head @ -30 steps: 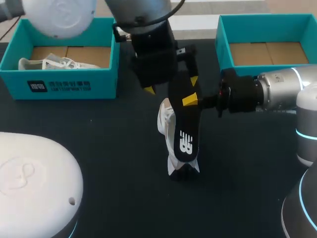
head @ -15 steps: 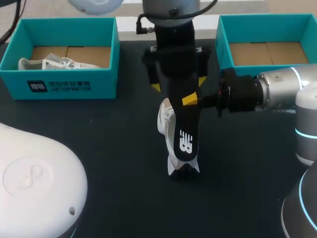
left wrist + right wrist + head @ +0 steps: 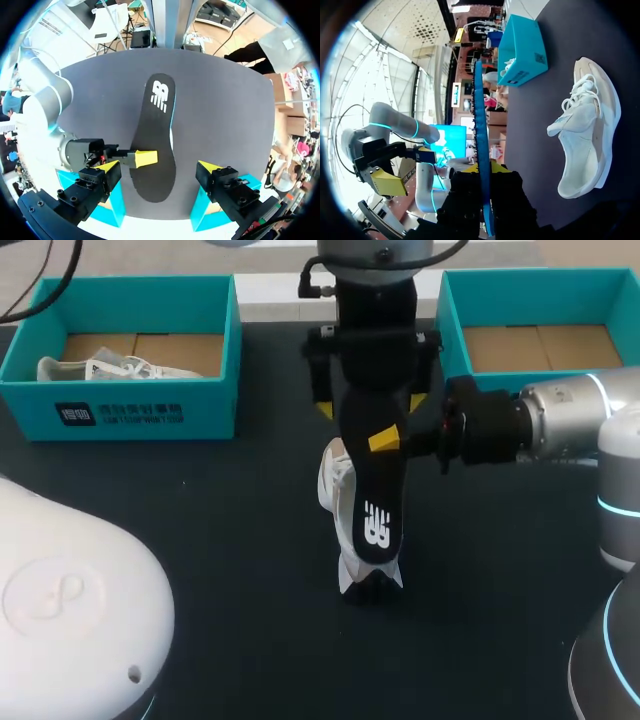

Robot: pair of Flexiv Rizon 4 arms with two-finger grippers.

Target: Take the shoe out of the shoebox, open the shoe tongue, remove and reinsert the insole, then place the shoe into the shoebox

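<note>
My right gripper (image 3: 392,443) is shut on a black insole (image 3: 375,510) and holds it flat above the table; in the right wrist view the insole (image 3: 480,125) rises thin between the shut fingers (image 3: 482,172). Under and beside it the white shoe (image 3: 335,490) stands upright on the black table (image 3: 230,520), also seen as the shoe (image 3: 587,130). My left gripper (image 3: 370,408) hangs open over the insole's far end. In the left wrist view its fingers (image 3: 159,170) straddle the insole (image 3: 155,125) without touching it.
A teal shoebox (image 3: 130,415) at the back left holds another white shoe (image 3: 110,368). A second teal shoebox (image 3: 540,285) at the back right shows only its cardboard floor. A white arm housing (image 3: 70,610) fills the front left corner.
My left arm has swung right and turned its gripper square, so it now hangs over the insole's far end. The right gripper, insole and shoe have stayed put.
</note>
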